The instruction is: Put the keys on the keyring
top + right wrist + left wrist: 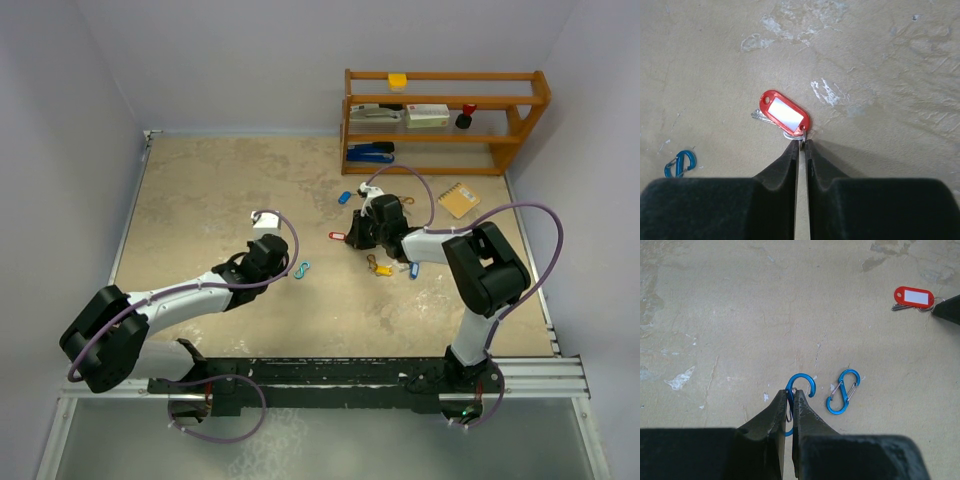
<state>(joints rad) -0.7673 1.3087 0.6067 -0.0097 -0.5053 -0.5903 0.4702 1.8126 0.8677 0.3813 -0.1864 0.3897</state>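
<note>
My left gripper (pixel 791 394) is clamped tight on a blue figure-eight metal clip (pixel 801 385). The fingers are pressed together over its lower loop, and its upper hook sticks out just ahead of the tips. A second blue figure-eight clip (pixel 843 391) lies flat on the beige table (pixel 730 315), just to the right of those tips. It sits close beside the held clip without touching it.

My right gripper (pixel 801 145) has its jaws drawn almost together, pinching the small metal split ring (pixel 802 133) of the key with the red oblong plastic tag (pixel 785 114). The tag lies flat on the table, stretching ahead and to the left from the tips. Its white label faces up, and the little metal key blade (pixel 760 116) pokes out at the tag's far left. From my left gripper, this red-tagged key sits well ahead and off to the right.

In the overhead view, a blue-tagged key (pixel 344 197) lies near the right gripper, off to one side. A yellow-tagged key (pixel 383 270) and another blue-tagged one (pixel 413 270) lie back beside my right forearm.
</note>
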